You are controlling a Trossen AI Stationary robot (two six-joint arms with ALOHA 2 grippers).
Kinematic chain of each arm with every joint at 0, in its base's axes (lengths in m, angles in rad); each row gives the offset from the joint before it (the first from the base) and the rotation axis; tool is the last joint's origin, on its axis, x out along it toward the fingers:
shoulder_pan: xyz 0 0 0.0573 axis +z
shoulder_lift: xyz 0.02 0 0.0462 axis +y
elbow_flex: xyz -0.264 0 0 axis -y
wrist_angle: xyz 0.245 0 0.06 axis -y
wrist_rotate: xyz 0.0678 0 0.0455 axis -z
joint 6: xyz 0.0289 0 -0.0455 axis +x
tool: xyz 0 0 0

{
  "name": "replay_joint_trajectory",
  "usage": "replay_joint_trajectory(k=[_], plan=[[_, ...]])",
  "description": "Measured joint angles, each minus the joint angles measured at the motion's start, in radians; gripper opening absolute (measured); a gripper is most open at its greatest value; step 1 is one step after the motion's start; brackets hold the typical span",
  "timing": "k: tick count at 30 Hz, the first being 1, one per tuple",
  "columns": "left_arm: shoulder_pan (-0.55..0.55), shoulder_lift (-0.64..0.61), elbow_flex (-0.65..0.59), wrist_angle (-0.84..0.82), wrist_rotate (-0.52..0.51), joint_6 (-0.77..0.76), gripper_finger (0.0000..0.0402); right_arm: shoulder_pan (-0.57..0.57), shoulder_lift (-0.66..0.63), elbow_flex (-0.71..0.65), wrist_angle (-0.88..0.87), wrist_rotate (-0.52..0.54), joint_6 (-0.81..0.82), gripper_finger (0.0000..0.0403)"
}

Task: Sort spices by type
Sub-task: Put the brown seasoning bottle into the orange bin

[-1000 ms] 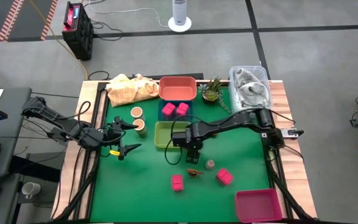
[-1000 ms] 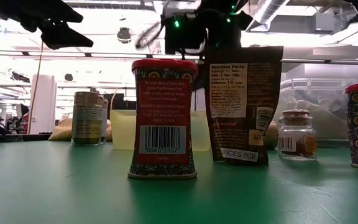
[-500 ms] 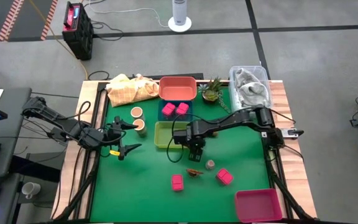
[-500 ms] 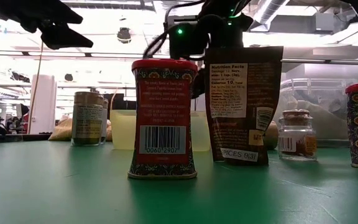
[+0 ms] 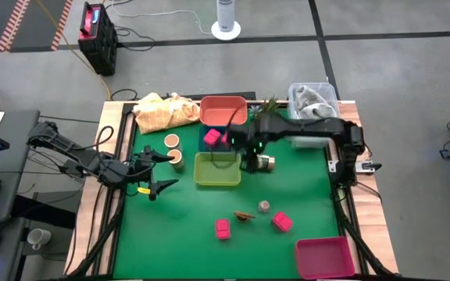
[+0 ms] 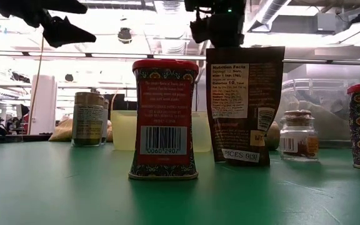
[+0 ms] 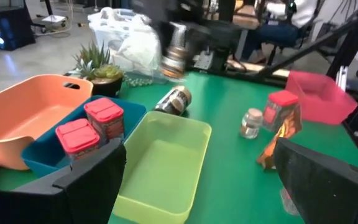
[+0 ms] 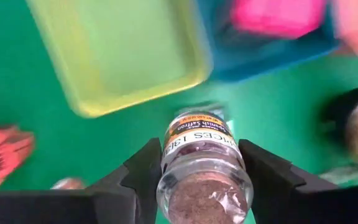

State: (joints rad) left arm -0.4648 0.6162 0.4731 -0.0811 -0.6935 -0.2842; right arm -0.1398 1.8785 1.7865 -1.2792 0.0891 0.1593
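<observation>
The right hand (image 8: 204, 186) is clamped on a small glass spice jar (image 8: 204, 158), its two dark fingers pressing the smooth round sides just under the cork-coloured lid. In the high view the jar (image 5: 263, 163) hangs just beside the yellow-green tray (image 5: 217, 169), on the side away from the left arm, its long axis tipped off upright. The coming move likely turns on this: the orange bin's open, shallow plastic well lies at the back. The left hand (image 5: 156, 173) waits on the tray's other side, fingers spread apart, holding nothing, near two tan round jars (image 5: 173, 150).
</observation>
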Motion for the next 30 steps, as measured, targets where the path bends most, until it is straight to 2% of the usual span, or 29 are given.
replay_joint_trajectory(k=[4,9,17,20,24,30], plan=[[0.0,0.03,-0.018,0.045,-0.01,0.0,0.0389,-0.096,0.062,0.121,0.033,0.029,-0.117,0.0209],[0.0,0.059,-0.019,0.056,-0.029,-0.021,0.0389,-0.218,0.202,0.284,0.058,0.031,-0.264,0.0209],[0.0,0.065,-0.02,0.054,-0.03,-0.071,0.0389,-0.355,0.437,0.562,0.034,0.005,-0.379,0.0209],[0.0,0.065,-0.02,0.049,-0.03,-0.082,0.0389,-0.39,0.467,0.547,0.077,-0.027,-0.394,0.0209],[-0.002,0.065,-0.02,0.036,-0.03,-0.097,0.0389,-0.42,0.504,0.557,0.041,-0.035,-0.393,0.0209],[-0.002,0.073,-0.02,0.024,-0.029,-0.107,0.0389,-0.418,0.518,0.556,0.056,-0.042,-0.415,0.021]])
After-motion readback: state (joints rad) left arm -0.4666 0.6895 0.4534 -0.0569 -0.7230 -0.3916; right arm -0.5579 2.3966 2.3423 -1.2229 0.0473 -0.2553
